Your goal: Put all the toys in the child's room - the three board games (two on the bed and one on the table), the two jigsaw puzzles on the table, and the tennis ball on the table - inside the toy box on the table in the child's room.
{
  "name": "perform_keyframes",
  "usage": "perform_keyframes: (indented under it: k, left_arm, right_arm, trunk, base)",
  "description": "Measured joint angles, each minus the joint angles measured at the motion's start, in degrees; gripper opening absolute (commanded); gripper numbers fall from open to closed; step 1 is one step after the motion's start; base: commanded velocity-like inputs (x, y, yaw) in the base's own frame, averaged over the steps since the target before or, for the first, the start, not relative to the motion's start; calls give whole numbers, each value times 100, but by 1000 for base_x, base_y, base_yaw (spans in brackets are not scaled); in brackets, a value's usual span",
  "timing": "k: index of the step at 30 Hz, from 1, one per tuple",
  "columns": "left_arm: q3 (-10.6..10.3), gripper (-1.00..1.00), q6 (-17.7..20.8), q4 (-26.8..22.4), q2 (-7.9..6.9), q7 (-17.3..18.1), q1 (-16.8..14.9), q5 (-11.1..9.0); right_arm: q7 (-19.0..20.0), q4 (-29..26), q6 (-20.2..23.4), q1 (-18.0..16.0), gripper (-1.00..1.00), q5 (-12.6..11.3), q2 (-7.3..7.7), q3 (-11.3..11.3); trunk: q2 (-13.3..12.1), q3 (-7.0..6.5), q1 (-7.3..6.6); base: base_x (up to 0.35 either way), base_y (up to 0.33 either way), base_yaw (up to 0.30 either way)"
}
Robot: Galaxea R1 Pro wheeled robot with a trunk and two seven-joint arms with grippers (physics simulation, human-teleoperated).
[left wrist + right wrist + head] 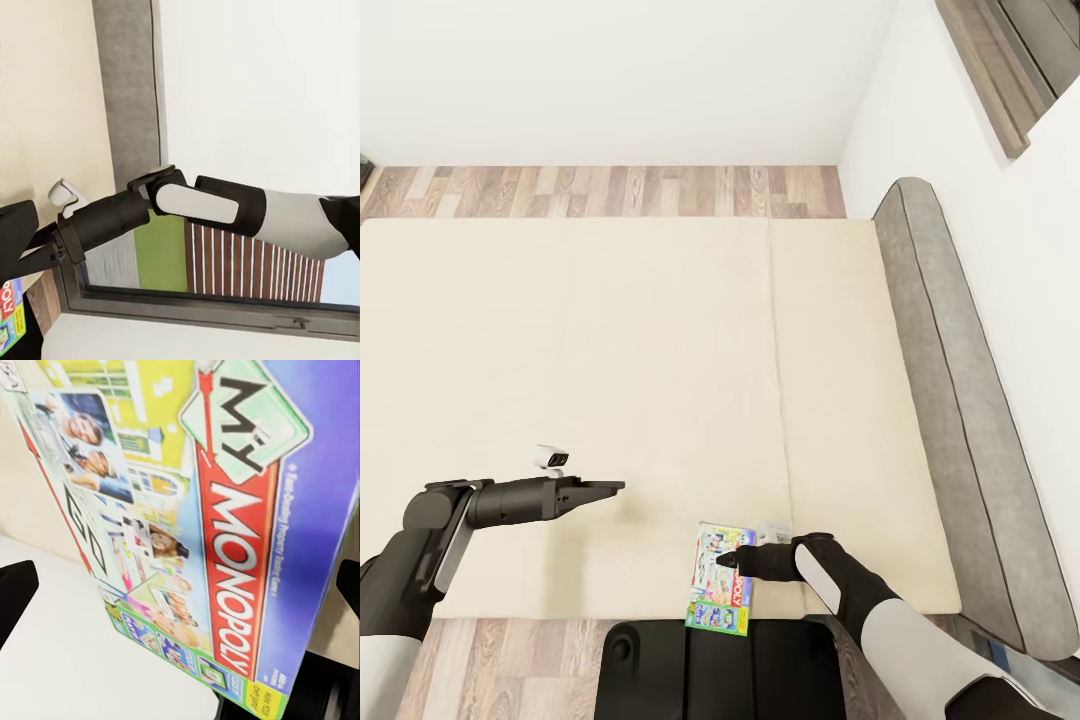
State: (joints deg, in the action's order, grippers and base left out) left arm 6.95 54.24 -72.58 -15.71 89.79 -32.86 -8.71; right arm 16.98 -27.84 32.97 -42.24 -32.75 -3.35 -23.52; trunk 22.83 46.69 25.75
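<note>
The Monopoly board game [718, 580] was held up off the beige bed [610, 380] at about six o'clock from its middle, right at the near edge. The right end effector [732, 561] held the game, its dark fingers [15, 596] spread wide to either side of the lid. The left end effector [610, 487] hovered over bare mattress at nine o'clock from the game, well apart from it, its fingers spread open, holding nothing.
</note>
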Motion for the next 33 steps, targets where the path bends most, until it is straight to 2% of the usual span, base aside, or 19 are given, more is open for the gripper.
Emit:
perform_keyframes:
  k: [33]
  left_arm:
    - [2,100,0,0,0,0,0,-4]
  right_arm:
    - [0,0,17,0,100,1,-1,0]
  trunk:
    - [0,0,0]
  base:
    - [0,52,0]
